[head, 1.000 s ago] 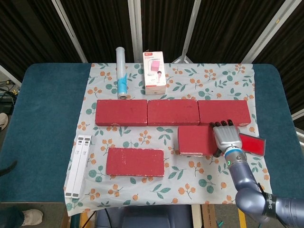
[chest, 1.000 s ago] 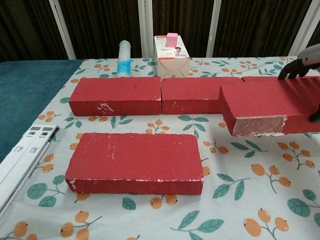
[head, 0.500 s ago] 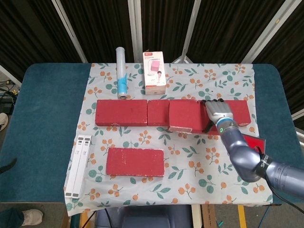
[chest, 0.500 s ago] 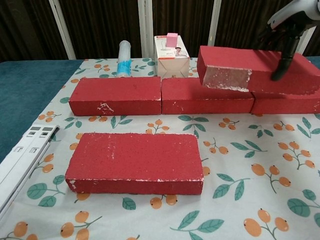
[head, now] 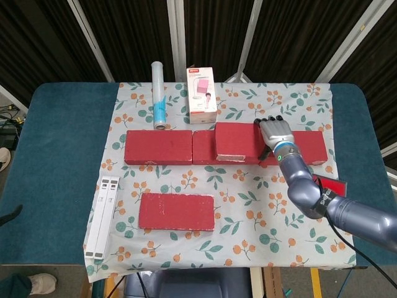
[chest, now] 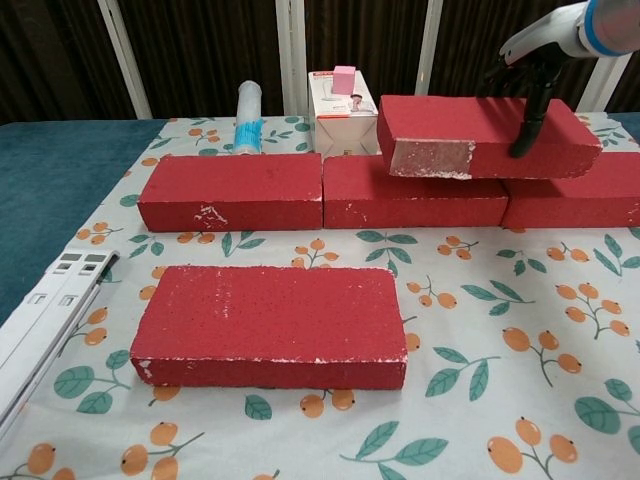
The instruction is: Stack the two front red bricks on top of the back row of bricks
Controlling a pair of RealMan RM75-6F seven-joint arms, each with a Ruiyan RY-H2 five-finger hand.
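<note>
My right hand grips a red brick by its right end. That brick is over the back row, across the seam of the middle and right bricks, and whether it touches them I cannot tell. The other front brick lies flat on the cloth near the front left. Only a black fingertip of my left hand shows, at the head view's left edge.
A white tube and a white-pink carton stand just behind the back row. A white folded rack lies at the cloth's left edge. A small red card sits at the right.
My right hand lifted its brick off the cloth, carried it back and leftward, and now holds it over the back row, a little further left than half a second ago.
</note>
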